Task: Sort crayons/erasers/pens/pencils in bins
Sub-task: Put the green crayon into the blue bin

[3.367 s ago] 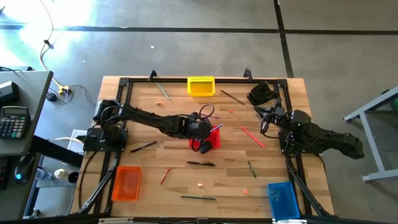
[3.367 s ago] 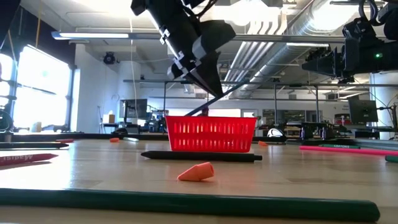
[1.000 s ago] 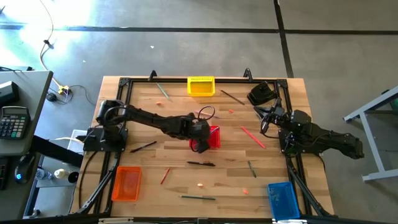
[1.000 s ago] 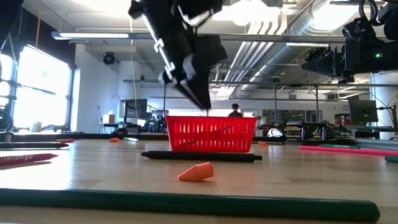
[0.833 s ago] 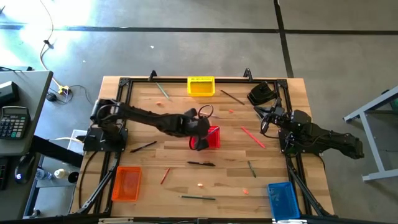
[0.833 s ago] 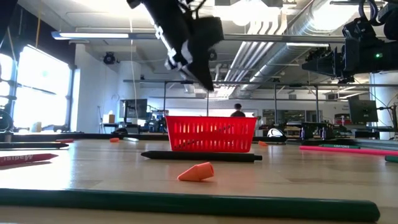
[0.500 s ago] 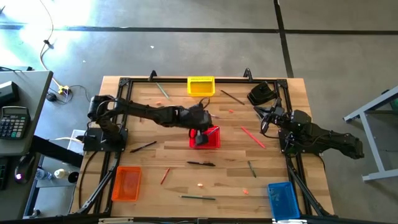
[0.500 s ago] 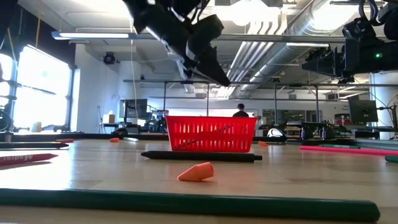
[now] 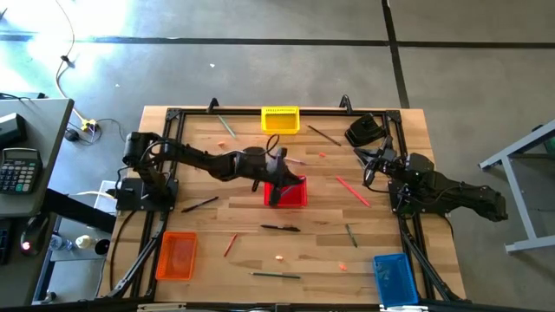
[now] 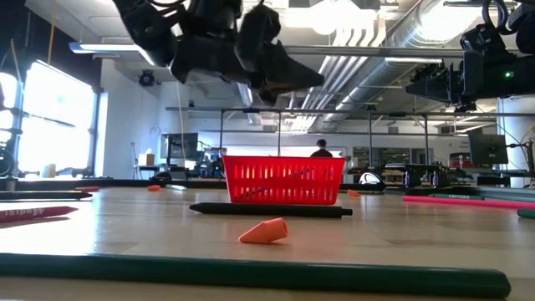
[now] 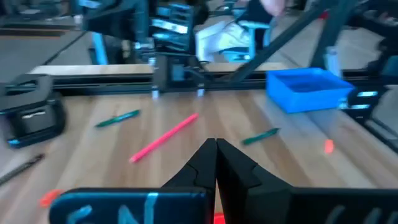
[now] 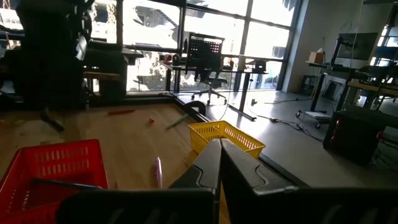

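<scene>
Left pincer [image 9: 279, 170] shut and empty, hanging over far rim of red rectangular plastic basket [image 9: 293, 194] at mid-worktop; slim black pen [image 10: 267, 209] just before basket. Right pincer [image 12: 219, 163] shut, empty, waiting at right edge.

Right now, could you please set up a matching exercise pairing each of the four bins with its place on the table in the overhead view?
Things:
1. yellow bin
2. red bin
3. orange bin
4. blue bin

Places:
A. near corner on the right arm's side
B. middle of the table
C. middle of the far edge
D. near corner on the left arm's side

Pairs: 1-C, 2-B, 3-D, 4-A
</scene>
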Controlling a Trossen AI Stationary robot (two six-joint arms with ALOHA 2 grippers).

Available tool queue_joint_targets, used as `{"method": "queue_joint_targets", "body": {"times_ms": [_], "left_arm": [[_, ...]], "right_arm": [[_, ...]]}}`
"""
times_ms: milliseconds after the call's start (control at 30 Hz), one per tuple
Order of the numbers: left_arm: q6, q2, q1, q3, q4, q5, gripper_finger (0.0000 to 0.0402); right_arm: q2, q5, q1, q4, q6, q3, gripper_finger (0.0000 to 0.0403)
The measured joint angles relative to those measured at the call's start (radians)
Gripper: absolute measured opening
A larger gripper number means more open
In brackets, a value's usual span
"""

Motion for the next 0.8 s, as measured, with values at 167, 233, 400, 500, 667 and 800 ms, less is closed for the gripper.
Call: {"method": "queue_joint_targets", "body": {"times_ms": [167, 233, 400, 500, 667, 800], "left_arm": [[-0.021, -0.017, -0.022, 0.000, 0.044, 0.031, 0.0002], [-0.026, -0.018, -0.035, 0.001, 0.080, 0.035, 0.0006], [-0.045, -0.018, -0.065, 0.001, 0.112, 0.041, 0.0016], [-0.039, -0.018, -0.075, 0.001, 0.109, 0.040, 0.0019], [-0.076, -0.036, -0.075, 0.001, 0.123, 0.043, 0.0013], [-0.079, -0.034, -0.066, 0.001, 0.125, 0.040, 0.0008]], "right_arm": [[0.000, 0.000, 0.000, 0.000, 0.000, 0.000, 0.0000], [0.000, 0.000, 0.000, 0.000, 0.000, 0.000, 0.0000], [0.000, 0.000, 0.000, 0.000, 0.000, 0.000, 0.0000], [0.000, 0.000, 0.000, 0.000, 0.000, 0.000, 0.0000], [0.000, 0.000, 0.000, 0.000, 0.000, 0.000, 0.0000], [0.000, 0.000, 0.000, 0.000, 0.000, 0.000, 0.0000]]}}
